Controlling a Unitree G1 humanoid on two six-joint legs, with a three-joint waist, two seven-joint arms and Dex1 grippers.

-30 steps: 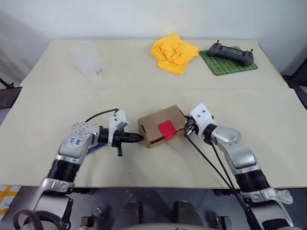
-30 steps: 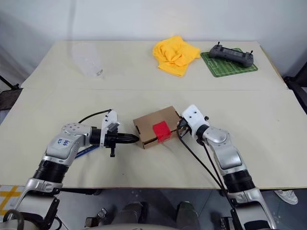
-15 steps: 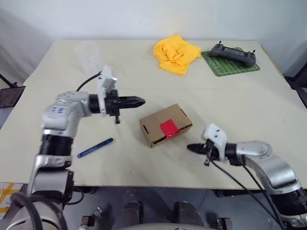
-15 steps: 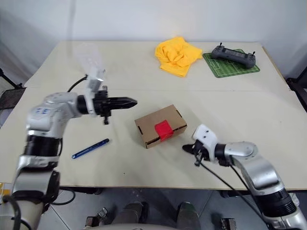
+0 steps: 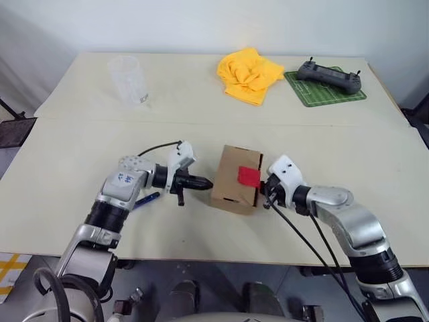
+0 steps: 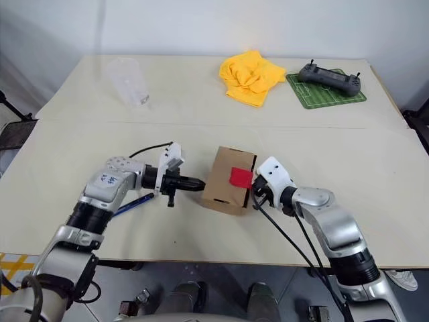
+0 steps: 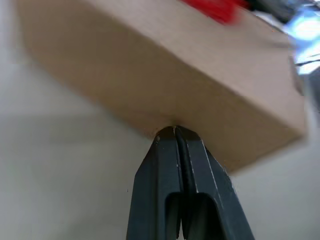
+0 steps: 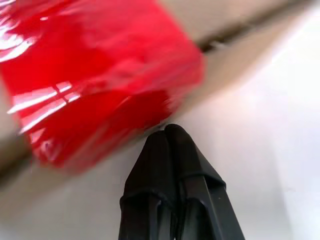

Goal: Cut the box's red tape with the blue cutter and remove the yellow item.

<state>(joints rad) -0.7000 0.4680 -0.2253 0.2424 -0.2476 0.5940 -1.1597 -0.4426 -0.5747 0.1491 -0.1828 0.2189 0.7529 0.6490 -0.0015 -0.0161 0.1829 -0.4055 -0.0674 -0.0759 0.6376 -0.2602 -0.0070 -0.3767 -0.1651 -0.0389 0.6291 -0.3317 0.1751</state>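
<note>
A clear plastic cup (image 5: 129,79) stands upright on the far left part of the pale table (image 5: 67,154). A crumpled yellow cloth (image 5: 249,74) lies at the far middle. Just to its right, a dark grey handheld controller (image 5: 328,74) rests on a small green mat (image 5: 326,88) with white lines, near the table's far right corner.

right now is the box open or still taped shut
Shut: the box has its lid flat, and the red tape lies unbroken across its edge.
</note>
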